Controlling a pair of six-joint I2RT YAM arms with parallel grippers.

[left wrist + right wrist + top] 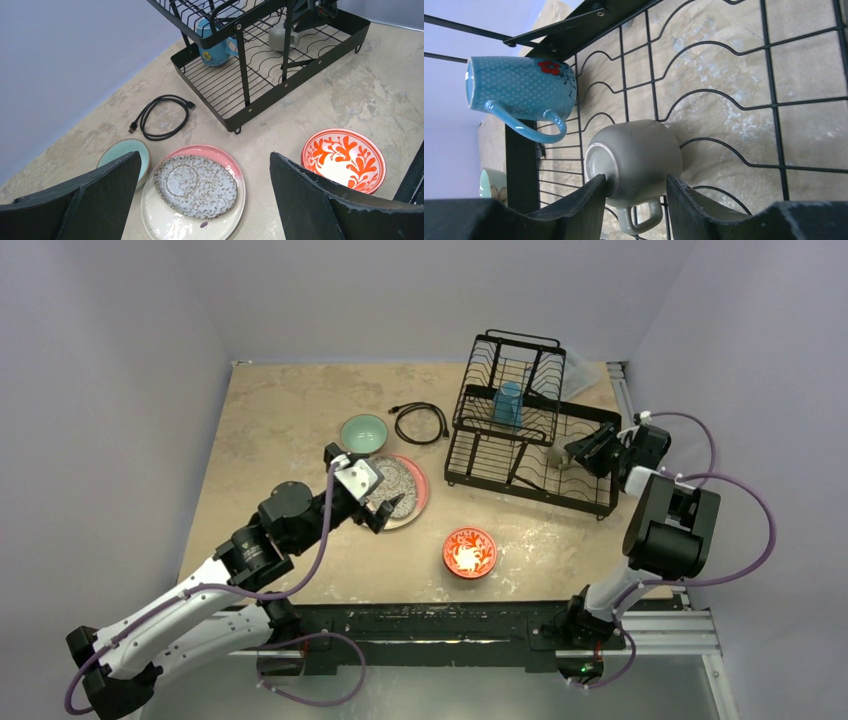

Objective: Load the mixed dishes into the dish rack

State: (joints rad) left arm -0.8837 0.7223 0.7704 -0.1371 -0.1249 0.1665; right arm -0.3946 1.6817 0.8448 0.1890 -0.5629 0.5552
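Overhead and wrist views, both arms based at the near edge of the mottled beige table (270,420). The dish rack (480,455), a black two-tier frame of thin wire with wavy floor rods and upright slots, stands at the far right, its long axis running left to right. My right gripper (635,180) reaches into the lower tier from the rack's right end. Its dark, rough-edged fingers (574,205) stand partly closed on either side of the small grey mug (639,160), at or very near its smooth speckled wall, and I cannot tell whether they press it. The mug rests mouth-down on the wire floor, foot ring up, handle towards the gripper. Near it but apart, the blue cup (519,90), dotted and marked with a red flower, stands mouth-down under the edge of the upper tier. My left gripper (368,480) hovers with its fingers spread wide and nothing between them, above the round, glossy cream-and-pink plate (418,495). On that plate lies the grey speckled oval dish (398,480), its long axis slanting across the plate. The teal bowl (364,431) sits just beside the plate's far rim. The red-orange patterned bowl (469,552) sits near the front with bare table on every side. The black coiled cable (420,423) lies between the teal bowl and the rack.
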